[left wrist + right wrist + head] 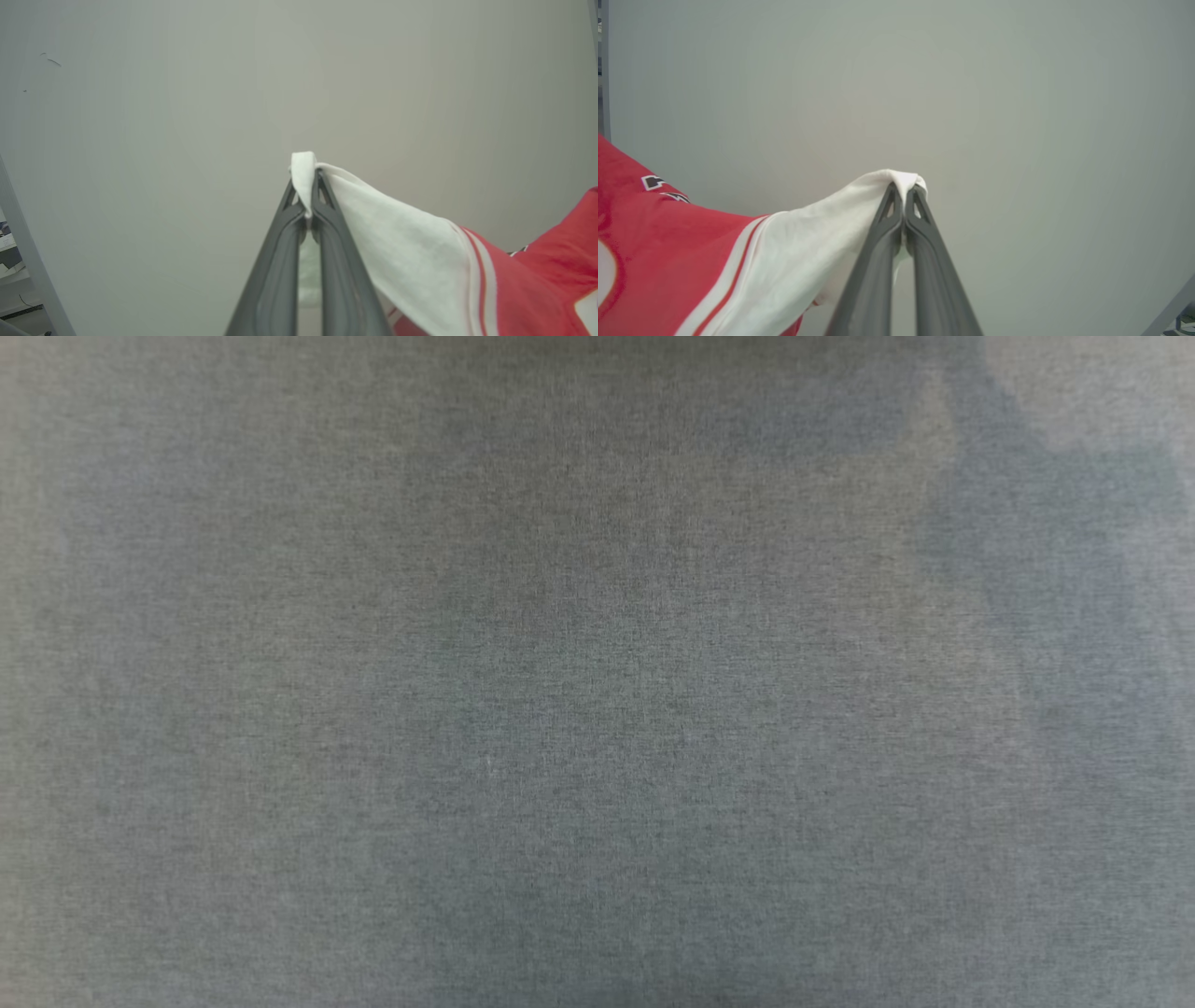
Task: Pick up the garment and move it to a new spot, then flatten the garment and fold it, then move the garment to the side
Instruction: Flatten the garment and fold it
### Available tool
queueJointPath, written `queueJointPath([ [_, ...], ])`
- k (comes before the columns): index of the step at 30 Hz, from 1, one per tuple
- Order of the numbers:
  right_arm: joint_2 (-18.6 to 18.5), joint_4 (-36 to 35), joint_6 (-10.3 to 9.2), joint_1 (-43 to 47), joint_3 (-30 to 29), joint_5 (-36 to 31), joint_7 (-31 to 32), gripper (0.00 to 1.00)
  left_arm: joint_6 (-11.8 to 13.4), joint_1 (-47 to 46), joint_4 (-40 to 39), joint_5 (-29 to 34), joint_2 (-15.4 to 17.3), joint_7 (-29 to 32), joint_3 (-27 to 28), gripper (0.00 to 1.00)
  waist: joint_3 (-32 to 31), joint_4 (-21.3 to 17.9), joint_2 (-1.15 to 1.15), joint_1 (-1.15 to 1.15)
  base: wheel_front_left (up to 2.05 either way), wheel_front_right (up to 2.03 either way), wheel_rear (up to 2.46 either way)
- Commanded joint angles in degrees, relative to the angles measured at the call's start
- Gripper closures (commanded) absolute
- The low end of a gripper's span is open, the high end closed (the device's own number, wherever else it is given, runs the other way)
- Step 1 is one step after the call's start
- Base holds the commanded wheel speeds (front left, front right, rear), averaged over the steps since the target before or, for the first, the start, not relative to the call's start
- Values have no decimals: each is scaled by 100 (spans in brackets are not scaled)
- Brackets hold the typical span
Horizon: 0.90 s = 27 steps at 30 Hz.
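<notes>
Seemingly aloft, left gripper [306, 186] and right gripper [904, 189] pinch garment [411, 252] sleeves.

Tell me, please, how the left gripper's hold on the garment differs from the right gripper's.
The left gripper pinches a sleeve whose edge sticks up past its tips; at the right gripper the sleeve bunches over the tips. From the left gripper the garment trails to its view's right; from the right gripper, to its view's left. Both grip white sleeves.

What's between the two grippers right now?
The shirt. Left gripper and right gripper each pinch a white sleeve; the red body runs between them, per both wrist views.
</notes>
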Motion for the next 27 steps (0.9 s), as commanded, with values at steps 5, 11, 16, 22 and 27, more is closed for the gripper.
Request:
queueJointPath([
  [5, 268, 576, -3, -301, 320, -12, -376, 100, -120, -146, 547, 77, -150, -398, -23, 100, 386, 22, 0, -1, 0, 0, 0],
  [11, 276, 817, -3, 35, 737, 117, -785, 100, -219, 370, 846, -14, -145, -785, -81, 100, 340, 42, 0, -1, 0, 0, 0],
  [16, 302, 888, -3, 726, 1053, 273, -1175, 100, -167, 1315, 763, -136, -20, -1100, -60, 100, -15, 36, 0, -1, 0, 0, 0],
  [22, 334, 799, -3, 1998, 1403, 466, -1577, 100, 87, 3065, 262, -422, 165, -1273, 82, 100, -611, 48, 0, -1, 0, 0, 0],
  [27, 326, 661, -3, 3164, 1512, 522, -1827, 100, 431, 4622, -271, -650, 362, -1312, 308, 100, -1108, 24, 0, -1, 0, 0, 0],
])
